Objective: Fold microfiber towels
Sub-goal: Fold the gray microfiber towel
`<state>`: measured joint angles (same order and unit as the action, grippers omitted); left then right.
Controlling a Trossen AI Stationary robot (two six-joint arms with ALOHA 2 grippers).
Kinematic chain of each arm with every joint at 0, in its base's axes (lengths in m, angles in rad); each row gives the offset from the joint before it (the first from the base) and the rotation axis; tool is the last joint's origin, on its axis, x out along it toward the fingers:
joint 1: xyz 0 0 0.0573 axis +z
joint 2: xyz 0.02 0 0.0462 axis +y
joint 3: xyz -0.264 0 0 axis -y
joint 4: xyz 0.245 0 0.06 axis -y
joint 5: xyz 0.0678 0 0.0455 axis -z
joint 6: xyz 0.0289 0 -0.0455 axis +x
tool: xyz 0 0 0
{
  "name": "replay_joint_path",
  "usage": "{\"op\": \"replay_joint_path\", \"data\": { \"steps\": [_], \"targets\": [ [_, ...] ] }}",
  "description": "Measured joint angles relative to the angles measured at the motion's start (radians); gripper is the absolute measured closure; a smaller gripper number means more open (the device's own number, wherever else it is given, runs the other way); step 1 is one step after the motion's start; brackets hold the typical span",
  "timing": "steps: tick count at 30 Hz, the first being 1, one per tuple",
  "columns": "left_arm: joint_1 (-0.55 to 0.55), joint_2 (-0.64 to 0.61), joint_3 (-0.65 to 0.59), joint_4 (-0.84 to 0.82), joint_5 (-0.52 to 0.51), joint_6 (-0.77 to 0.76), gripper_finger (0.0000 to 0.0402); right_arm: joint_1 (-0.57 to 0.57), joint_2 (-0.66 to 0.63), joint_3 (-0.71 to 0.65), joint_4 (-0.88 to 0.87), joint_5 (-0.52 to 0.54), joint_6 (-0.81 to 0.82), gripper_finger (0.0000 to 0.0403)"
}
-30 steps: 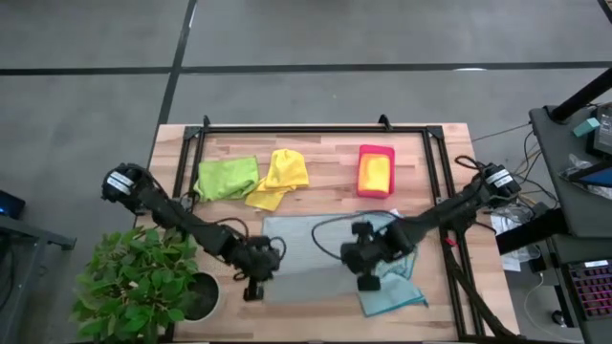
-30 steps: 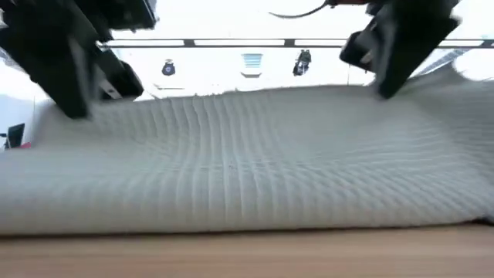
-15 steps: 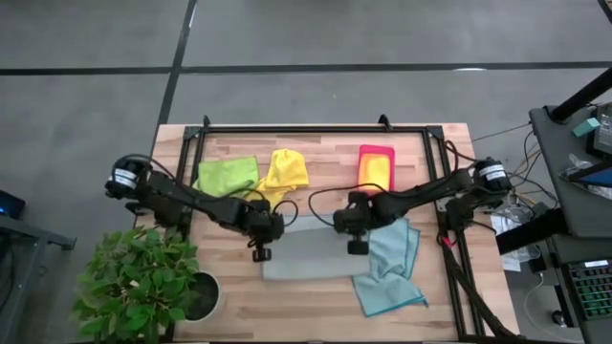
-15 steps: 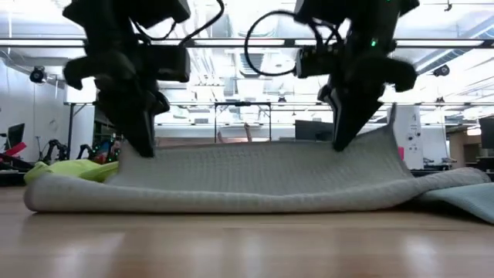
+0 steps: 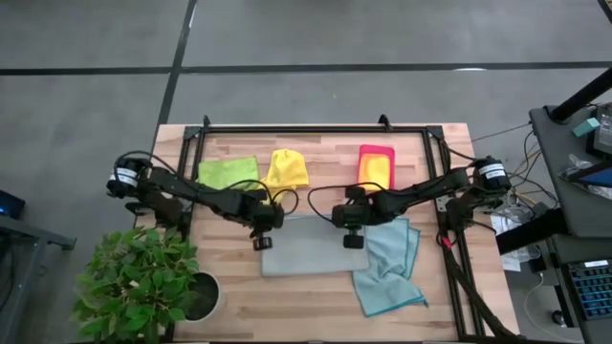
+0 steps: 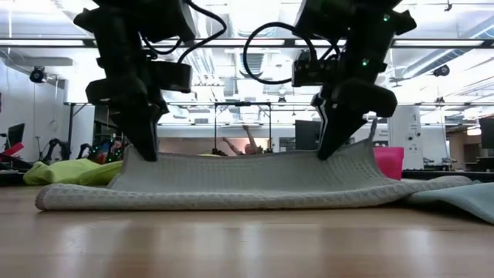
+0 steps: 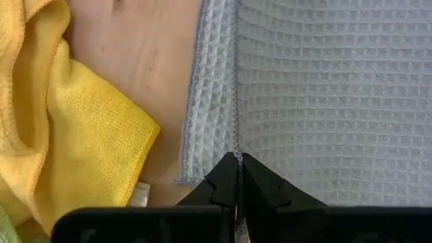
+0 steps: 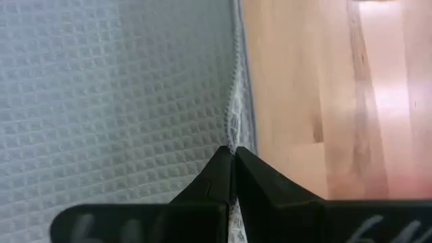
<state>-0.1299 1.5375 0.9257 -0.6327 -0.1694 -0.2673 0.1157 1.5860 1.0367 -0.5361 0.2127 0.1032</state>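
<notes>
the left gripper (image 5: 261,229) was clenched on a corner of the grey towel (image 5: 308,250), its two fingers (image 7: 226,185) pressed together with the towel's hem pinched between them. the right gripper (image 5: 352,227) was clenched the same way on the towel's other far corner, the hem caught between its fingers (image 8: 226,177). between the two grippers the grey towel's upper layer hung in a shallow sag, and below them the rest lay doubled on the table (image 5: 316,158), its rounded fold on the side away from the grippers, toward the low camera.

just past the left gripper, farther up the table, lay the yellow towel (image 5: 286,168), crumpled, its edge near the grey towel's corner but apart from it, with bare wood between. beside that lay the green towel (image 5: 228,173), touching the yellow one. on the outer side of the right gripper the blue towel (image 5: 390,266) lay spread and rumpled, its edge against the grey towel. past the right gripper, farther up the table, sat the pink tray (image 5: 377,168) with something yellow in it.
</notes>
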Motion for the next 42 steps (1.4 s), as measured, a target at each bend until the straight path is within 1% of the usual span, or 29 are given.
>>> {"op": "replay_joint_path", "data": {
  "steps": [3, 7, 14, 17, 22, 30, 32, 38, 42],
  "targets": [
    [0.0, 0.003, 0.0, 0.001, -0.003, 0.013, 0.0402, -0.005, 0.0, 0.0, 0.003, 0.018, -0.003, 0.0394],
    [0.0, 0.003, 0.0, 0.004, -0.051, 0.013, 0.0402, -0.008, 0.0, -0.002, 0.003, 0.027, -0.008, 0.0394],
    [0.007, 0.003, 0.0, 0.025, -0.053, 0.013, 0.0402, -0.008, 0.0, -0.002, 0.003, 0.027, -0.01, 0.0394],
    [0.007, 0.003, 0.0, 0.025, -0.071, 0.013, 0.0402, -0.008, 0.0, -0.002, 0.003, 0.028, -0.007, 0.0394],
    [0.01, 0.003, 0.0, 0.025, -0.075, 0.013, 0.0402, -0.008, 0.0, -0.002, 0.004, 0.068, 0.009, 0.0394],
    [0.011, 0.003, 0.0, 0.024, -0.075, 0.014, 0.04, -0.007, 0.0, -0.002, 0.011, 0.069, 0.004, 0.0394],
    [0.011, 0.003, 0.0, 0.024, -0.075, 0.014, 0.0391, -0.007, 0.0, -0.002, 0.012, 0.069, 0.004, 0.0394],
    [0.011, 0.003, 0.0, 0.025, -0.078, 0.013, 0.0346, -0.007, 0.0, -0.002, 0.022, 0.069, 0.0, 0.0393],
    [0.011, 0.003, 0.0, 0.025, -0.121, 0.012, 0.0326, -0.007, 0.0, -0.002, 0.023, 0.069, 0.0, 0.0378]
  ]
}}
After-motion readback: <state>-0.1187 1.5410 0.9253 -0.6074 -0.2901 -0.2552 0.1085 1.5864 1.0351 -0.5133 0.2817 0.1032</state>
